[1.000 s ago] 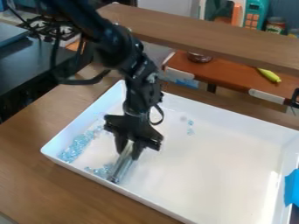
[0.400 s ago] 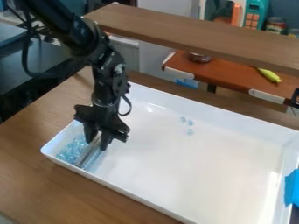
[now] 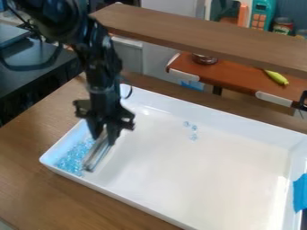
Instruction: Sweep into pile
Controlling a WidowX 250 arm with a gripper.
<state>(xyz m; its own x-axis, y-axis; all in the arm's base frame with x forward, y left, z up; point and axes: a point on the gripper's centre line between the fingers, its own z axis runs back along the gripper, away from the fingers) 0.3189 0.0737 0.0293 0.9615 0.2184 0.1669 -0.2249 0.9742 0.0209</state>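
Over the left part of the white tray (image 3: 207, 179), the black gripper (image 3: 107, 134) hangs pointing down. It is shut on a flat, clear-grey sweeping tool (image 3: 98, 152), whose lower end slants toward the tray's front left. Small light-blue pieces (image 3: 72, 157) lie heaped along the tray's left wall, just left of the tool. Several loose blue pieces (image 3: 193, 127) sit apart from the heap, near the back middle of the tray floor. Part of the heap is hidden behind the tool.
A wooden beam (image 3: 203, 38) crosses above the tray's back side. Blue tape (image 3: 300, 193) is on the right wall. Behind stand a red-brown shelf (image 3: 234, 81) with a yellow-green banana-shaped item (image 3: 276, 77), and a dark stove counter (image 3: 36, 67) at left.
The gripper and tool have moved left across the tray, then slightly up and back. The blue pieces near the front wall have been pushed left into the heap.
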